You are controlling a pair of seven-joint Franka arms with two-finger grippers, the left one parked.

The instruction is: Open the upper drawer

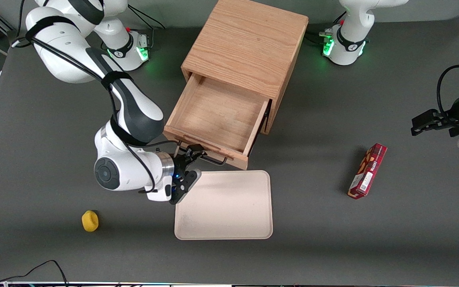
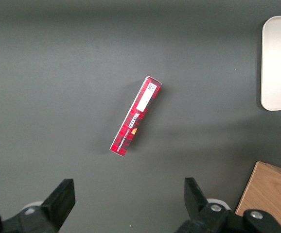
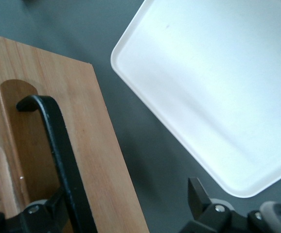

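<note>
The upper drawer (image 1: 217, 115) of the light oak cabinet (image 1: 249, 44) stands pulled far out, showing its wide, shallow, empty wooden box. Its black wire handle (image 1: 214, 160) is on the drawer front nearest the front camera. My right gripper (image 1: 193, 165) is open at the handle's end toward the working arm. In the right wrist view the handle (image 3: 58, 141) runs across the drawer front (image 3: 87, 126) just inside one finger (image 3: 48, 213). The other finger (image 3: 199, 199) is wide apart over the table, so the gripper (image 3: 126, 199) grips nothing. The bottom drawer is hidden under the open one.
A cream tray (image 1: 225, 207) lies right in front of the open drawer, beside the gripper; it also shows in the right wrist view (image 3: 218, 87). A red box (image 1: 368, 171) lies toward the parked arm's end. A yellow object (image 1: 90, 221) lies nearer the front camera.
</note>
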